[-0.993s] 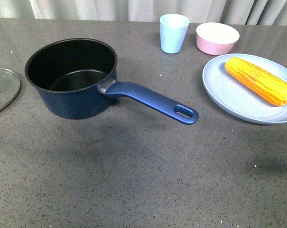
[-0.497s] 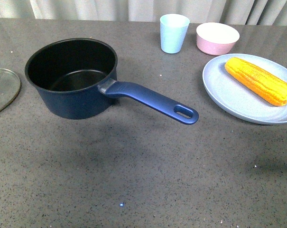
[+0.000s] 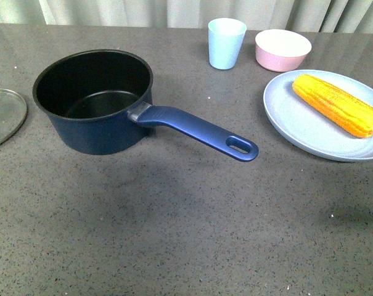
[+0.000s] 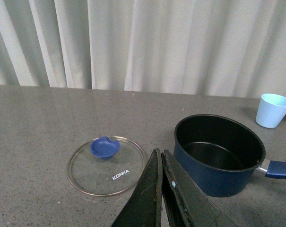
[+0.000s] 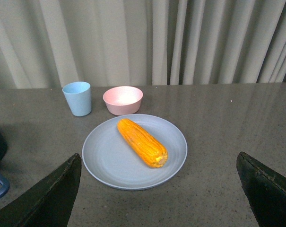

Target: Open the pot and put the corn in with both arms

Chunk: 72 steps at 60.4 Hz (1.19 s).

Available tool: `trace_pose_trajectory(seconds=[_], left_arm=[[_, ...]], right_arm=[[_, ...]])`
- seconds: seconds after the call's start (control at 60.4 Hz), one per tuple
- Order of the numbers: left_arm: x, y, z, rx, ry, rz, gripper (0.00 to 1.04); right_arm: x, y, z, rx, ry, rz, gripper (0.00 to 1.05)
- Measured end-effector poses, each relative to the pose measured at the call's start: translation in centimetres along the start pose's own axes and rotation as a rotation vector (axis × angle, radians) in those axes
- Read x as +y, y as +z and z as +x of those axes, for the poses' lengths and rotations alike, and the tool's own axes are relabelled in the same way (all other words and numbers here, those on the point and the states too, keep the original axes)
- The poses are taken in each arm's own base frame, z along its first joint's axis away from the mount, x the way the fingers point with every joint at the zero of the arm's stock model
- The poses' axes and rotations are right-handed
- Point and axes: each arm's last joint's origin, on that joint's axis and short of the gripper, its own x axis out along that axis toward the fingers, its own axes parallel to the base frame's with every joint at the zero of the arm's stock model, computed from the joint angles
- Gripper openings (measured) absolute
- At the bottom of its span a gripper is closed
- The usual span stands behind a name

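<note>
The navy pot point(image 3: 94, 102) stands open and empty at the left of the table, its long handle point(image 3: 198, 132) pointing to the right front. Its glass KONKA lid point(image 3: 2, 114) lies flat to the pot's left, blue knob point(image 4: 105, 146) up. The corn point(image 3: 337, 103) lies on a pale blue plate point(image 3: 309, 132) at the right. Neither arm shows in the front view. My left gripper point(image 4: 160, 156) is shut and empty, above the table between lid point(image 4: 107, 165) and pot point(image 4: 218, 151). My right gripper point(image 5: 159, 189) is open wide, short of the plate point(image 5: 114, 161) and the corn point(image 5: 142, 142).
A light blue cup point(image 3: 226, 42) and a pink bowl point(image 3: 282, 49) stand at the back of the table, behind the plate. A pale curtain point(image 4: 180, 42) hangs behind the table.
</note>
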Motion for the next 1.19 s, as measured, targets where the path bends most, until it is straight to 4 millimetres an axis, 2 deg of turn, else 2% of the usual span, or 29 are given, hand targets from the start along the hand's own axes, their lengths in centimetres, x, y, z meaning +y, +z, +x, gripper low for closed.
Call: trace_pose_trajectory(seconds=[0.066,0.447,0.546,0.613,0.828,0.911,0.977,1.06,1.192], left_arm=[[0.0,0.0,0.0,0.0,0.0,0.0,0.03],[0.0,0.0,0.0,0.0,0.0,0.0,0.68],[0.0,0.0,0.0,0.0,0.0,0.0,0.89],[0.0,0.0,0.0,0.0,0.0,0.002,0.98],[0.0,0.0,0.0,0.0,0.0,0.002,0.96],[0.0,0.0,0.0,0.0,0.0,0.002,0.96],[0.0,0.0,0.0,0.0,0.0,0.002,0.96],[0.0,0.0,0.0,0.0,0.0,0.003,0.96],[0.0,0.0,0.0,0.0,0.0,0.002,0.96]], right_arm=[[0.0,0.0,0.0,0.0,0.0,0.0,0.96],[0.0,0.0,0.0,0.0,0.0,0.0,0.96],[0.0,0.0,0.0,0.0,0.0,0.0,0.96],[0.0,0.0,0.0,0.0,0.0,0.0,0.96],[0.0,0.0,0.0,0.0,0.0,0.0,0.96],[-0.5,-0.2,0.5,0.28,-0.093,0.096,0.96],[-1.4,-0.2,1.6,0.368,-0.111,0.139,0.96],[-2.5,0.5,3.0,0.38,-0.105,0.144,0.96],[-4.7,2.3,7.2,0.327,-0.064,0.053,0.96]])
